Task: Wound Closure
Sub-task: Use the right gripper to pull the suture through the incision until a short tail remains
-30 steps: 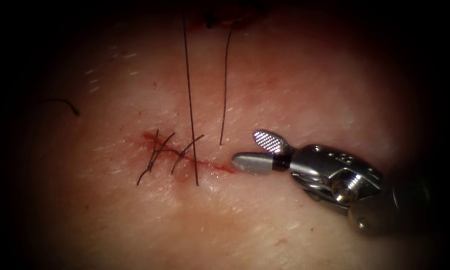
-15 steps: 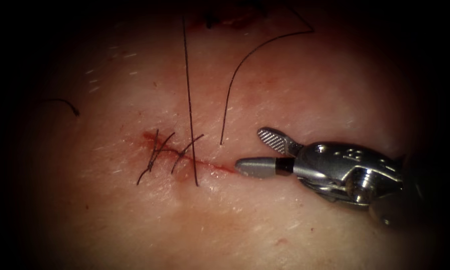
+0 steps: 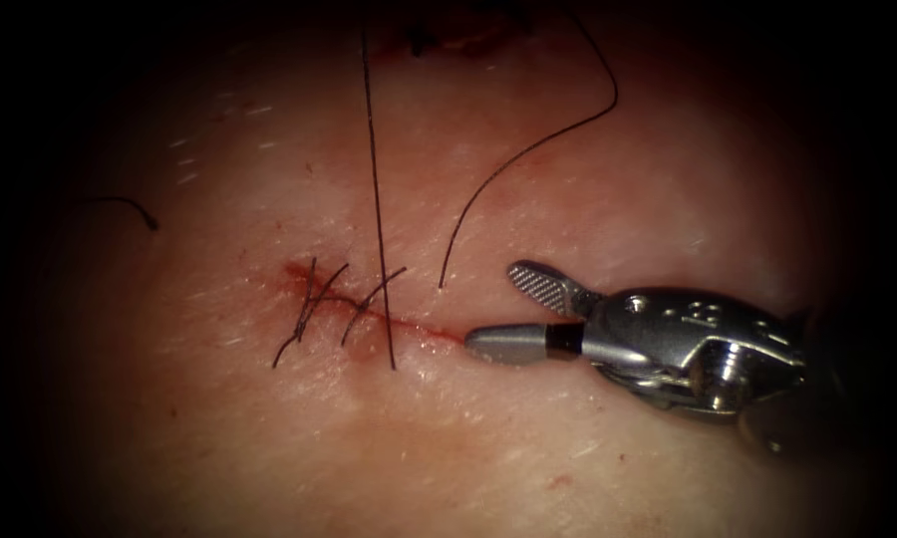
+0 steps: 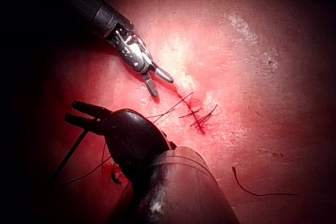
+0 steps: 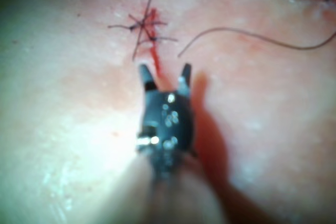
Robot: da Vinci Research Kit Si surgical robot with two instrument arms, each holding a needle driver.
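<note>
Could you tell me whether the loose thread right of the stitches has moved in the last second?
Yes. The loose thread swung its upper part rightward, away from the taut thread; its lower end stayed put.

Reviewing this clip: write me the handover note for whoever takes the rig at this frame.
Right tool: jaws open, holding nothing, at the right end of the cut.
Left tool: near thread; grip unclear.
Thread: one strand rises from the cut; a second goes into the skin just above the cut.
Done: stitches cross the cut's left part.
Left: the right part lies unstitched.
Needle: can't locate it.
</note>
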